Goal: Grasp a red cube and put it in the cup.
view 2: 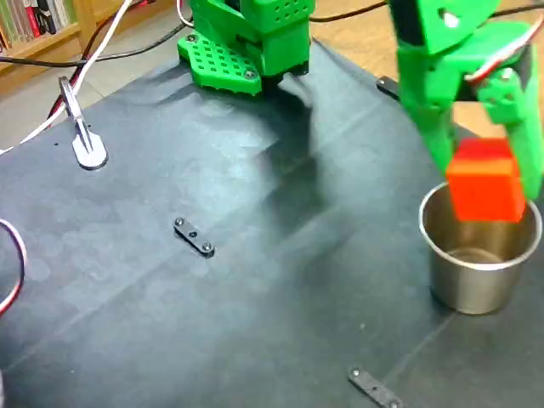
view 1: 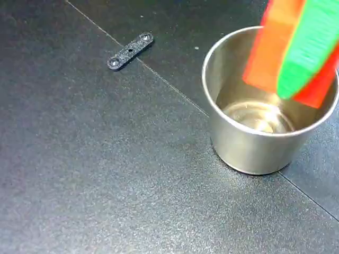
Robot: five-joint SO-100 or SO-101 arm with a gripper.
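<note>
Obs: red cube held in the green gripper, fingers closed on its sides, hanging over the mouth of the cup. Cube not yet in the cup; in a fixed view its lower edge sits about level w/ the rim, overlapping the far rim. In the closer fixed view the cube and a green finger fill the upper right, covering the far side of the cup; cup bottom bare, nothing inside.

Cup stands upright on the dark bench, toward the right in both fixed views. Small black flat link w/ holes lies well apart to the left of the cup; a second similar strip near the front edge. Green arm base at the back, cables and a metal clip far left.

Step in hand (judged): release into cup. Task near its end.

How to do well:
- Check centring first. Cube looks biased toward the far/right rim in the closer view; depth hard to judge from these angles. Shift slightly toward cup centre if off.
- Lower a bit so the cube is below rim before opening; less bounce off steel.
- Open slowly, straight; fingers shouldn't catch the rim. Cup is light-looking, could tip or slide if knocked.
- Lift straight up after.
</note>
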